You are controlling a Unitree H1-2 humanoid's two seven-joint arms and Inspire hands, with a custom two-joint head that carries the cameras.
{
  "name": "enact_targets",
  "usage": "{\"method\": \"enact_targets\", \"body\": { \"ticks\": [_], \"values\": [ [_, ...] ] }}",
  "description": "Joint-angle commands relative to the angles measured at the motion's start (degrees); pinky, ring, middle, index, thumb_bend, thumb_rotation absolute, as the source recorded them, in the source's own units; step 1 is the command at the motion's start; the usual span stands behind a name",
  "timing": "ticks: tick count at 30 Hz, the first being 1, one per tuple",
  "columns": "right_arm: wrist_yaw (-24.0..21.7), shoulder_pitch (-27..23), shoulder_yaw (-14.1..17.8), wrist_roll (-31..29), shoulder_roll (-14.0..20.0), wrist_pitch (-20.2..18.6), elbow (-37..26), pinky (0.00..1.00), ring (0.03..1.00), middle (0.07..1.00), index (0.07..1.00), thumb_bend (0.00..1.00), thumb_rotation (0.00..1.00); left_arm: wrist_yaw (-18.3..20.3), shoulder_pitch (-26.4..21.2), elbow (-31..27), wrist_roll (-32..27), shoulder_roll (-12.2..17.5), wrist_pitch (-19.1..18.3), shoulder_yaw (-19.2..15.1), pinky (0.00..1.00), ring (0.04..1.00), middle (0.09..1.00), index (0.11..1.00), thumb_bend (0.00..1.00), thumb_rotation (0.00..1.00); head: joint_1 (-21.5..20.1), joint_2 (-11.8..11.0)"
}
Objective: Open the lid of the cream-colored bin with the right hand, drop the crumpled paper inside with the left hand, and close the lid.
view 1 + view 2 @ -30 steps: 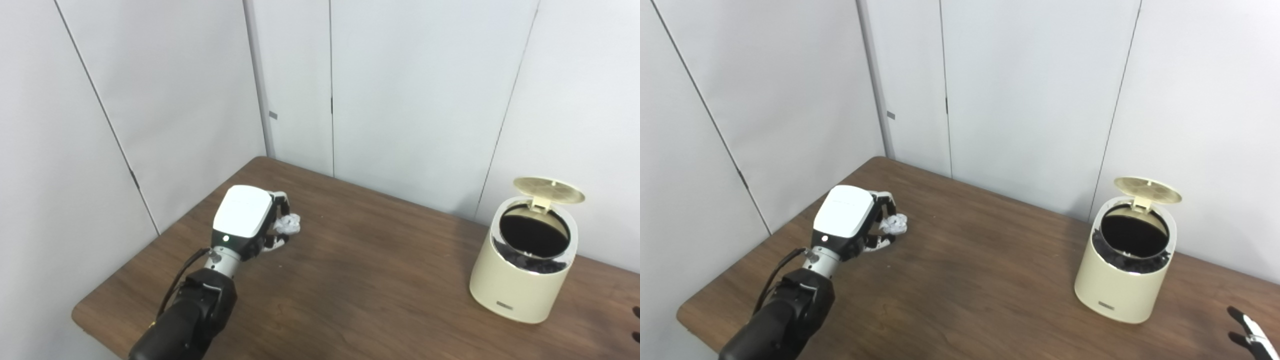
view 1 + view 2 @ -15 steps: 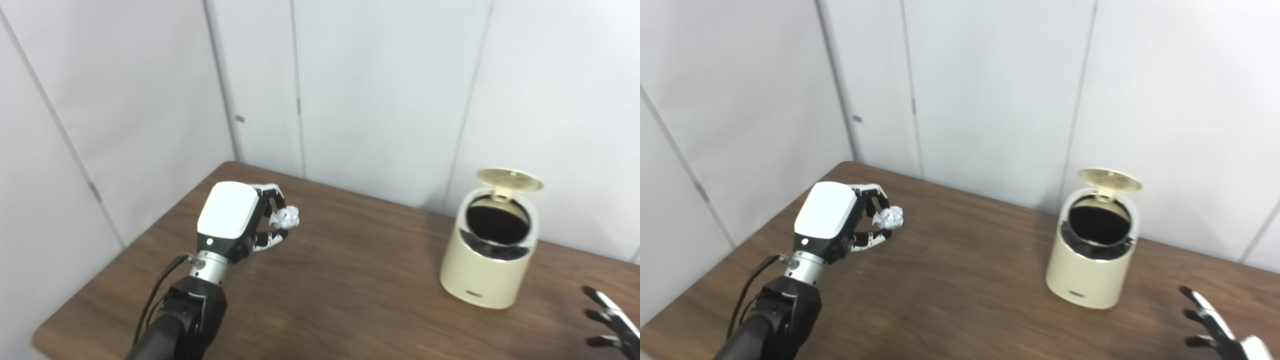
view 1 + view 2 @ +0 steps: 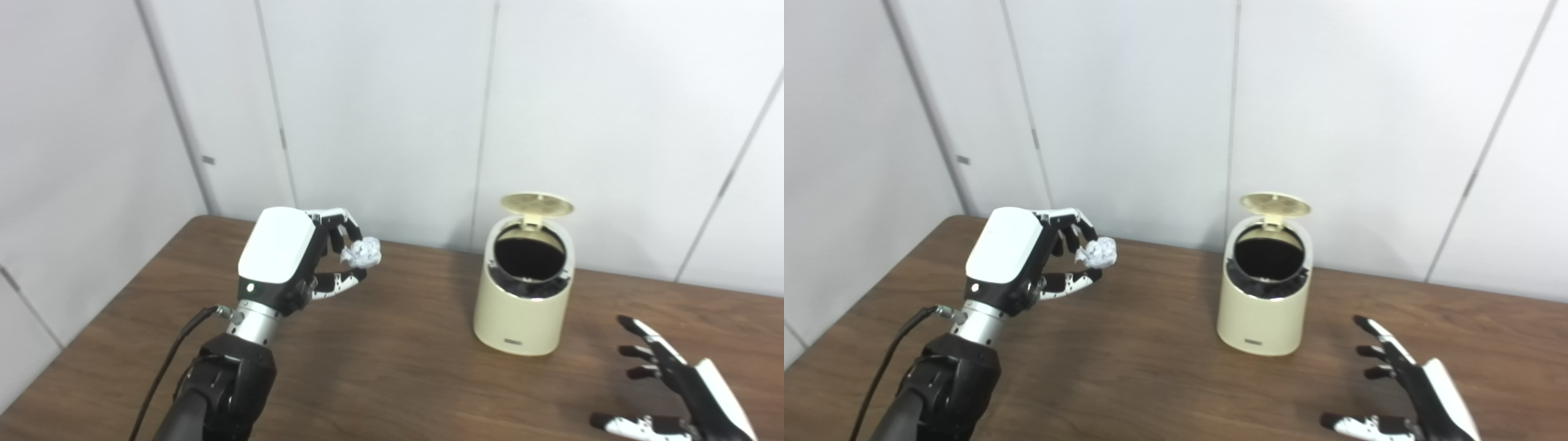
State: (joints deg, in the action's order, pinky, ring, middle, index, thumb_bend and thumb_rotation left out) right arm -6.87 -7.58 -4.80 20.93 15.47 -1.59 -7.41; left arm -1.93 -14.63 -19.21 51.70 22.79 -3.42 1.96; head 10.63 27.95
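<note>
— Cream-colored bin [image 3: 522, 306], lid [image 3: 537, 204] up, near the table's [image 3: 392, 373] back edge?
— Yes; your left robot hand [image 3: 294, 260] pinches the crumpled paper [image 3: 364, 252] aloft, right robot hand [image 3: 677, 392] spread empty.

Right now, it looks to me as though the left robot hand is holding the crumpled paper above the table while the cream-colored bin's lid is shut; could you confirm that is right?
Not quite: the lid is open, tipped up behind the dark mouth of the cream-colored bin, as the left eye view shows. The left robot hand does hold the crumpled paper above the table.
</note>
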Motion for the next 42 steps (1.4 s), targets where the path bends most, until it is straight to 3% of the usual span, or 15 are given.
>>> {"method": "enact_targets", "body": {
  "ticks": [1,12,19,42],
  "values": [
    [1.5,-1.6,0.2,0.4,0.0,2.6,-1.2,0.66,0.795,0.912,0.882,0.75,0.21,-1.3,-3.1,0.6,-0.1,-0.1,1.3,0.1,0.26,0.325,0.421,0.513,0.52,0.0,-1.9,-0.1],
    [3.5,-1.3,-0.9,3.4,-1.0,3.6,-0.1,0.68,0.804,0.899,0.878,0.76,0.27,-5.0,-9.7,8.7,-0.9,-4.9,6.3,3.8,0.29,0.365,0.443,0.512,0.52,0.0,-8.4,-1.1],
    [4.2,-1.2,-1.4,4.4,-1.5,4.1,0.0,0.67,0.815,0.902,0.873,0.76,0.26,-7.4,-12.9,13.4,0.0,-7.1,8.5,5.9,0.29,0.361,0.44,0.513,0.52,0.0,-11.2,-1.7],
    [5.2,-0.9,-1.6,5.6,-2.2,4.5,0.7,0.67,0.814,0.903,0.876,0.76,0.25,-12.2,-20.7,24.0,0.1,-12.6,10.2,11.7,0.29,0.364,0.454,0.507,0.52,0.0,-13.3,-2.5]
  ]
}}
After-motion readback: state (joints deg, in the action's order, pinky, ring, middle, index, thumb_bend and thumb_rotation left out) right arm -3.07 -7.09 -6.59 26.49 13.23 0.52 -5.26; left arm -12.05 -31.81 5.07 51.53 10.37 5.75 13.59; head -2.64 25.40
